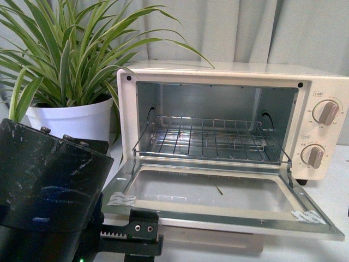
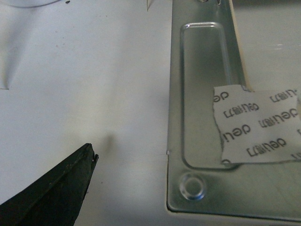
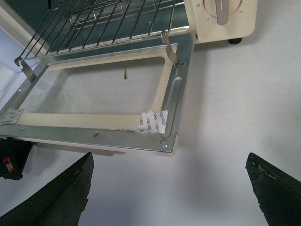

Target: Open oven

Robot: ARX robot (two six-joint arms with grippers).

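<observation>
The cream-white oven [image 1: 229,73] stands ahead with its glass door [image 1: 229,217] folded down flat, and the wire rack [image 1: 204,139] shows inside. The pale bar handle [image 1: 218,238] runs under the door's front edge. Two round knobs [image 1: 328,112] sit on its right side. My left gripper [image 1: 133,232] is open and empty by the door's front left corner; its wrist view shows one finger [image 2: 56,193] beside the door's taped metal corner [image 2: 197,188]. My right gripper [image 3: 169,183] is open and empty above the table, just before the door's right corner [image 3: 167,143].
A striped-leaf plant [image 1: 60,60] in a white pot [image 1: 71,120] stands left of the oven. A pale curtain [image 1: 245,27] hangs behind. The white table [image 3: 225,94] stretches right of the open door. Tape pieces [image 3: 153,121] stick to the door frame.
</observation>
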